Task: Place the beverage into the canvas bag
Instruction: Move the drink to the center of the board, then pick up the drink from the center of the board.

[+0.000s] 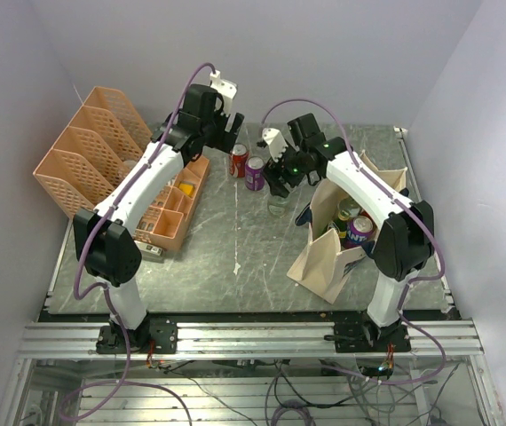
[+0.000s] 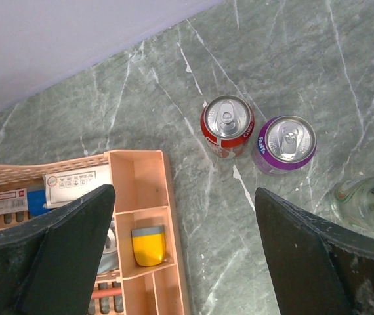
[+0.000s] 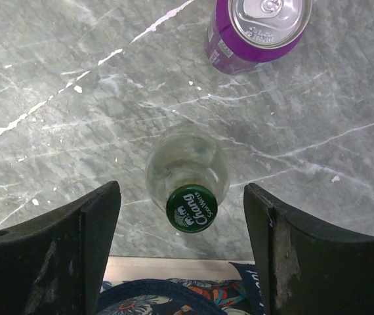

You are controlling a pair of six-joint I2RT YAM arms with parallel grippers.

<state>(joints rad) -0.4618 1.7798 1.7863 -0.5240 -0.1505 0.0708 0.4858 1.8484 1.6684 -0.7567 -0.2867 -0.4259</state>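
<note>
The grey-green marbled counter is filling most of the top view, smooth and streaked with white veins. At the right of that frame the cream canvas bag is standing open, soft and creased, with 2 can tops showing inside; neither wrist view is showing the bag's mouth. At upper left, orange latticed plastic file trays are sitting beside a compartmented orange organiser, whose small contents only the left wrist view is resolving. The left fingers, dark and blunt, are spread wide above the counter, holding nothing. The right fingers are gaping on either side of a clear glass bottle without touching it. The bottle is standing upright on the counter, left of the bag, with its round green cap readable only in the right wrist view. Above it in the top view, a purple can and a red can are standing just beside each other, shiny metal tops up.
</note>
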